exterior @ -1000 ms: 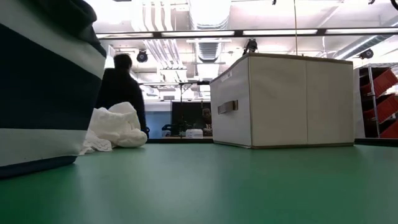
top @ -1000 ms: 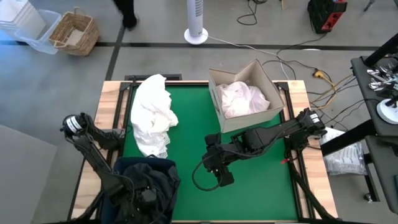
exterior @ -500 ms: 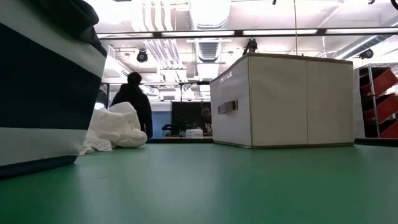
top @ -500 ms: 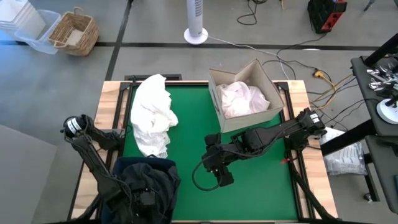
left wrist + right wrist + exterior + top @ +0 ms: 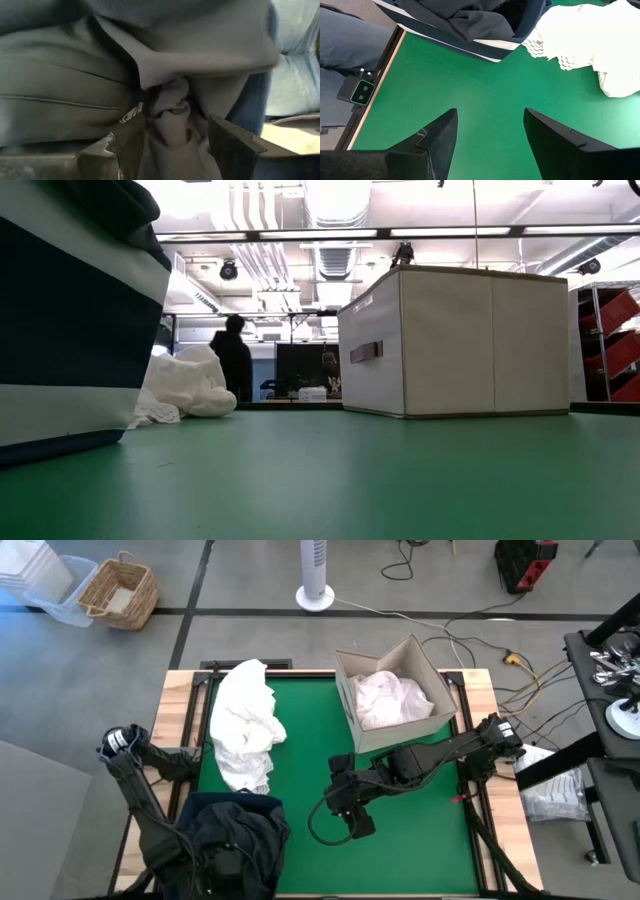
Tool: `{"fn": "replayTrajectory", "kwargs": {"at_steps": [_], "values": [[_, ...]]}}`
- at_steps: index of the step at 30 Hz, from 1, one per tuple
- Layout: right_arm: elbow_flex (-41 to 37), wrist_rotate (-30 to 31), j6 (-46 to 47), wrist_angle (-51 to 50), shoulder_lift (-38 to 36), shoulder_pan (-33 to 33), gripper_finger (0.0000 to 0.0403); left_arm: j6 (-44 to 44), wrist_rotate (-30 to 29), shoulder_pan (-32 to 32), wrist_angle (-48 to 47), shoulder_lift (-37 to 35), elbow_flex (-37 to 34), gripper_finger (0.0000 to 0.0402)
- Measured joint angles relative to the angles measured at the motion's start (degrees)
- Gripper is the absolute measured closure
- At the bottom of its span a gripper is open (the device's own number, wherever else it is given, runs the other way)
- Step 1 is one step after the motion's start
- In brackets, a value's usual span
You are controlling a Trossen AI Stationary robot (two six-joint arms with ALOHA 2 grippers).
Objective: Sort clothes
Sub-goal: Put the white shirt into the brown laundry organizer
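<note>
1. Dark fabric lay bunched in the navy bin (image 5: 232, 840) at the table's near left corner, where the left gripper (image 5: 172, 145) was buried; a fold of dark garment (image 5: 170, 100) sat between its parted fingers, not yet pinched.
2. White clothes (image 5: 245, 725) lay heaped on the green mat (image 5: 400, 840) beyond the bin; more filled the cardboard box (image 5: 392, 690).
3. Right gripper (image 5: 490, 135) hovered open over bare mat, pointing toward bin and heap, likely the nearer arm for the heap.
</note>
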Motion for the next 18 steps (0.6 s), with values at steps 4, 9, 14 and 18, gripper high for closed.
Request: {"fn": "replayTrajectory", "kwargs": {"at_steps": [4,9,14,18], "values": [[0.0,0.02,-0.61,0.09,0.0,0.0,0.0184,1.12,-0.02,-0.29,-4.37,0.0,3.4,0.0208],[0.37,0.04,-2.07,1.9,0.0,-0.66,0.0184,5.33,-5.12,-1.27,-10.87,0.0,9.39,0.0208],[0.39,0.93,-3.83,5.9,-0.25,-3.3,0.0184,11.61,-19.87,-2.36,-20.93,0.0,14.92,0.0208],[0.39,3.02,-4.3,9.04,-0.31,-7.01,0.0184,12.45,-34.03,-2.38,-29.26,-0.02,16.91,0.0208]]}}
